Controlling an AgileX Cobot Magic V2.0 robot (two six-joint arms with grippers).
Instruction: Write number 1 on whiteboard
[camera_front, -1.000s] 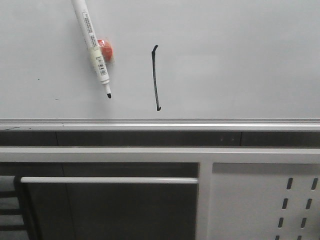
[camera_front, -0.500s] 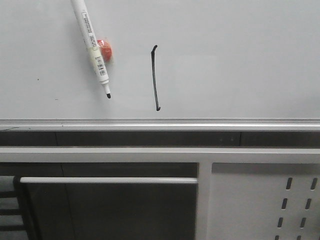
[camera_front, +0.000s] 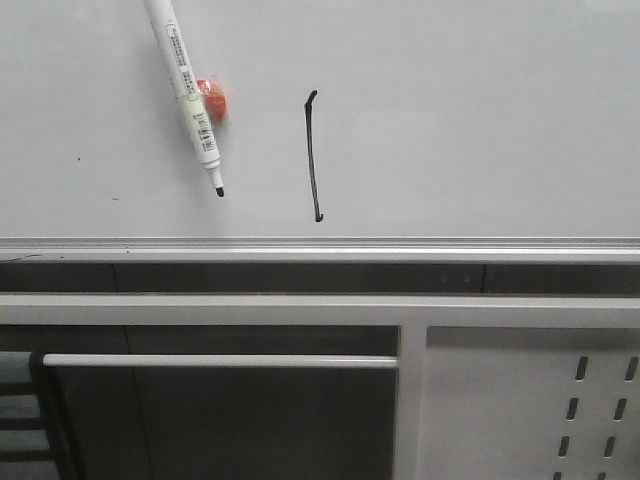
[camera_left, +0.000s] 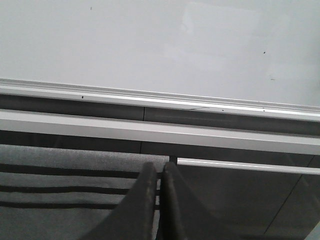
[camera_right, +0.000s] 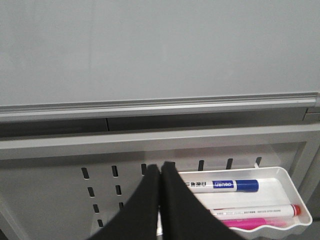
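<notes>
A thin black number 1 (camera_front: 313, 155) stands mid-way across the glossy white silver-framed whiteboard (camera_front: 480, 120), beside a white marker pen (camera_front: 186, 90). The left gripper (camera_left: 159, 172) and right gripper (camera_right: 160, 175) are each clenched with nothing between the fingers.

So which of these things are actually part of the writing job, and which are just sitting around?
Part of the job:
whiteboard
number 1
black-tipped marker

Just lying about:
white tray
blue-capped marker
pink marker
perforated panel
</notes>
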